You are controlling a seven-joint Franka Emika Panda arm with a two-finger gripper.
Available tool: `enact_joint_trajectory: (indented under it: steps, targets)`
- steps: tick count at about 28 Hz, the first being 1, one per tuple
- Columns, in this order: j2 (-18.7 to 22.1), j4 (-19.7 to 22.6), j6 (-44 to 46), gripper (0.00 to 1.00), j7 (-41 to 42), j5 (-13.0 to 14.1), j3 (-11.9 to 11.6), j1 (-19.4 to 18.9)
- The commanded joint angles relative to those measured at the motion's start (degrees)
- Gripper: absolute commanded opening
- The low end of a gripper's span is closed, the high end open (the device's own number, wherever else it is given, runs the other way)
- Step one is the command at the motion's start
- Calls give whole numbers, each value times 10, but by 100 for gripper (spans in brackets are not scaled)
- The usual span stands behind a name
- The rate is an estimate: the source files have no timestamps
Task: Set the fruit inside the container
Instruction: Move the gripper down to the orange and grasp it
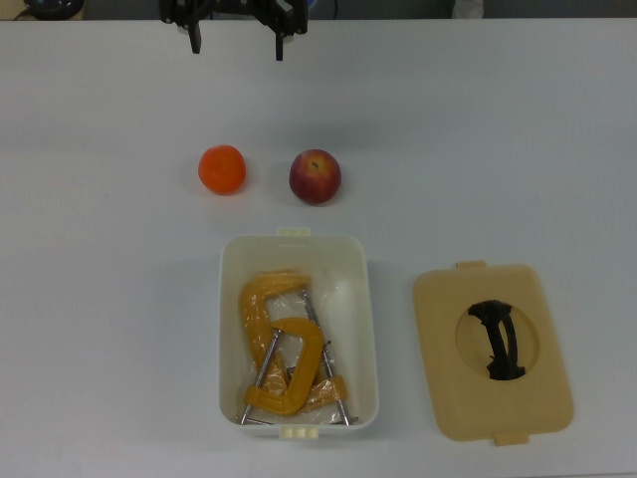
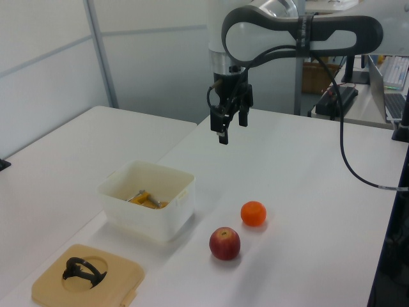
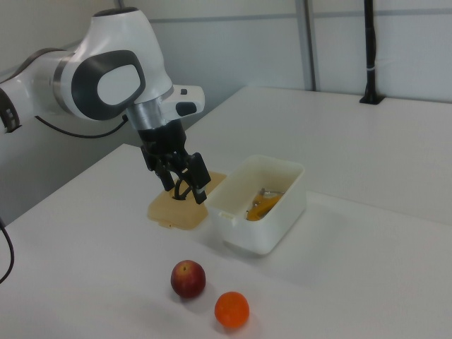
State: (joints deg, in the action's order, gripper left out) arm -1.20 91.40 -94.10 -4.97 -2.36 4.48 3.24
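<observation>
White tabletop, nothing done yet from my end: gripper (image 2: 231, 126) hangs high with fingers spread and empty, orange (image 1: 222, 169) and apple (image 1: 315, 176) sit side by side below the fingertips, container (image 1: 227, 299) just beyond them holds only clamps (image 1: 284, 344).

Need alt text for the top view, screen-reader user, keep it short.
An orange and a red apple sit side by side, apart, on a white table, above an open white tub holding orange-yellow clamps. A tan lid with a black handle lies flat at the top view's right of the tub; the open gripper hangs empty at the top edge.
</observation>
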Motion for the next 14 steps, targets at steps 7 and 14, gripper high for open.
enact_joint_trajectory:
  steps: [7, 14]
  targets:
    - [-2, 80, -85, 100, 16, 10, -2, 1]
    - [-35, 104, -87, 100, 18, 1, -2, 2]
